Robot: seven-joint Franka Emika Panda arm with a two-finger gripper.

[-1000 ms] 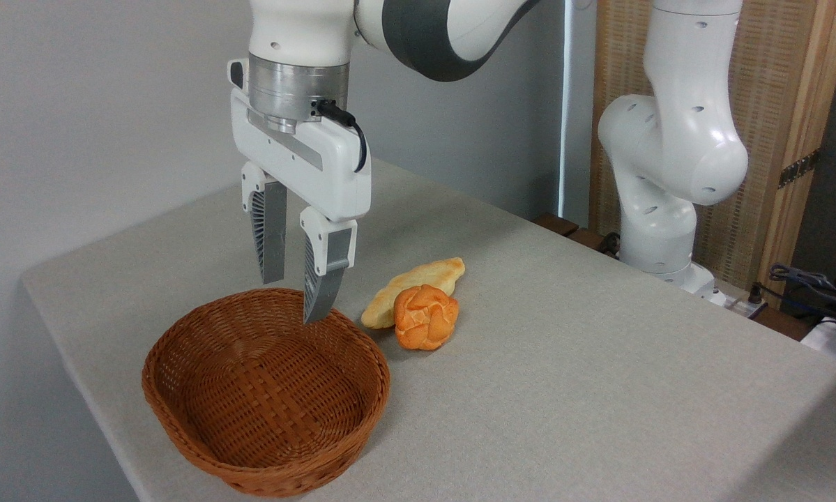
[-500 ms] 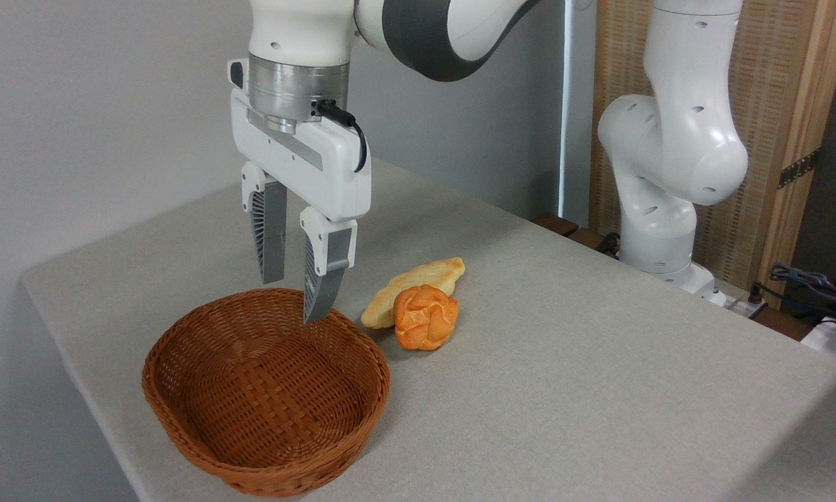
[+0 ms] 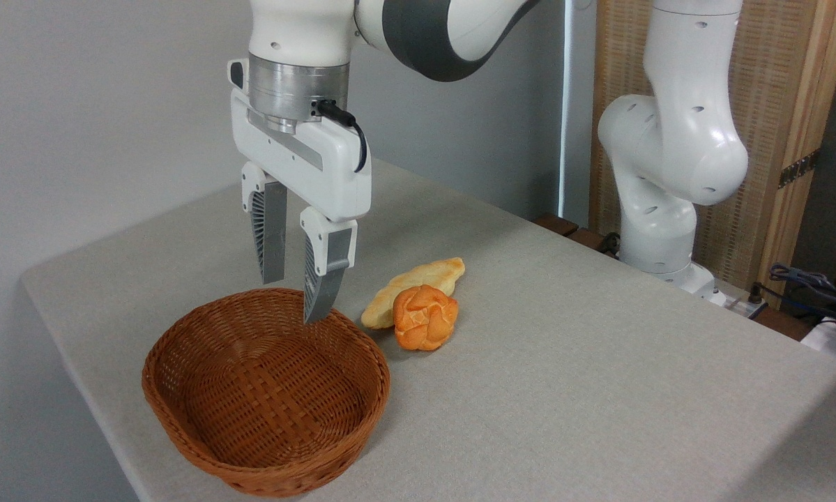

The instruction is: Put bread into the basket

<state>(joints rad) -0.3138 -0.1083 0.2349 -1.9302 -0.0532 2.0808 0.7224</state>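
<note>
Woven wicker, the basket (image 3: pixel 266 390) is empty; the bread (image 3: pixel 425 316) lies on the table (image 3: pixel 599 390) just beside it, touching a pale loaf (image 3: pixel 413 287). The gripper (image 3: pixel 294 298) hangs over the far rim, jaws wide apart, holding nothing. Best to approach from above — gripping only the bun.

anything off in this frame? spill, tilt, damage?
Nothing stands out. The basket sits upright and empty, the bun rests on the table against the pale loaf, and the gripper hangs with jaws open, holding nothing.
</note>
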